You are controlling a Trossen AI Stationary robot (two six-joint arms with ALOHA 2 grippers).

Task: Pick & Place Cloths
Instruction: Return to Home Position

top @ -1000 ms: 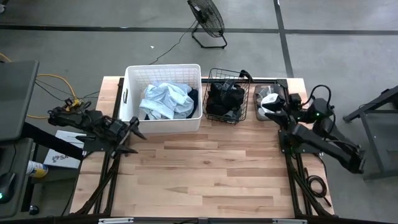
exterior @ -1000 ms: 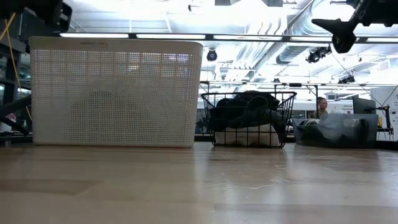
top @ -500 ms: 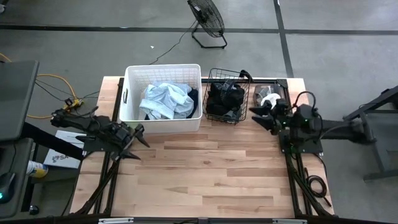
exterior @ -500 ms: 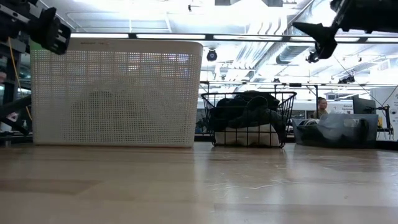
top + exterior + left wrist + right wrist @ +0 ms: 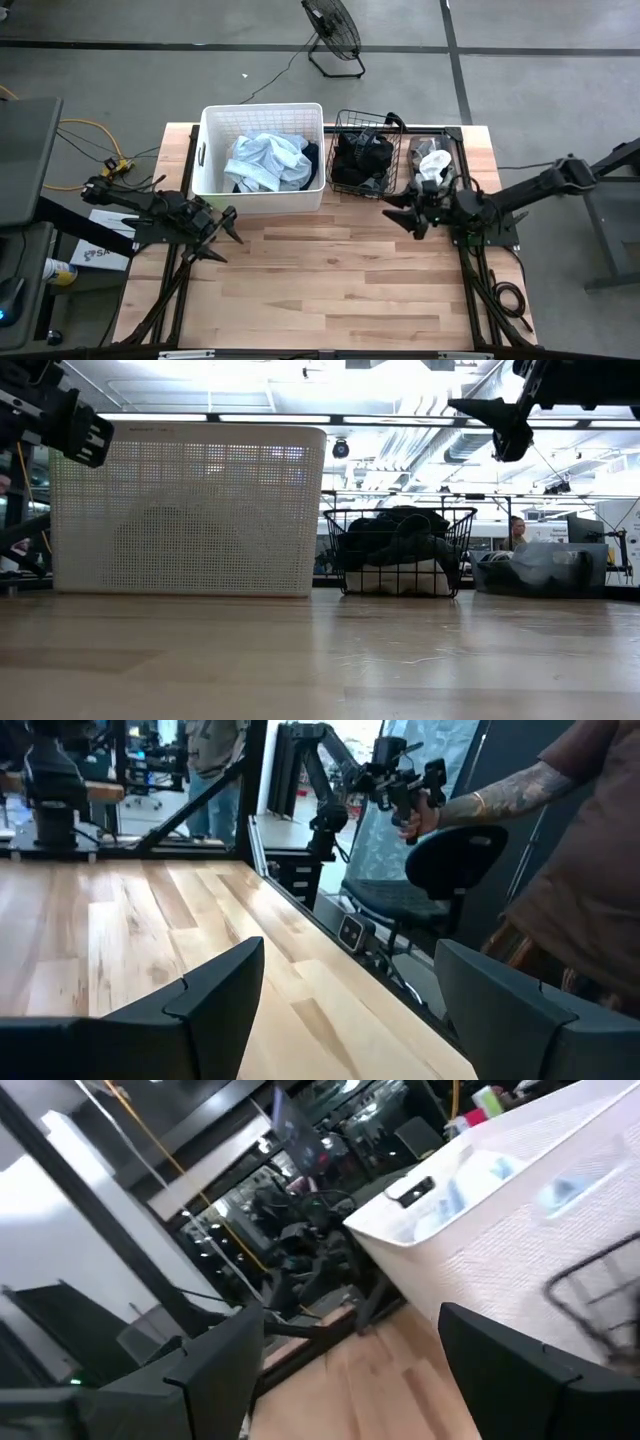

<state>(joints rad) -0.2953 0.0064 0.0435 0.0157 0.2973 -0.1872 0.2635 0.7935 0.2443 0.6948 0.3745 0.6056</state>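
1. light blue cloths [image 5: 266, 160] were seen in the white tub [image 5: 262, 108], dark cloths [image 5: 360, 158] in the wire basket [image 5: 336, 150], upper centre.
2. the left gripper [image 5: 228, 228] and right gripper [image 5: 392, 211] were held wide apart, empty.
3. the cloths were judged light and limp; a raised fold would best be pinched.

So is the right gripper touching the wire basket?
Apart. The low view shows the right gripper hovering open, well above the wire basket, with clear air between them.

Low view: white tub [image 5: 190, 510] wall mostly hides cloths [image 5: 265, 160] within; left wrist view: person [image 5: 590, 870] cropped by edge
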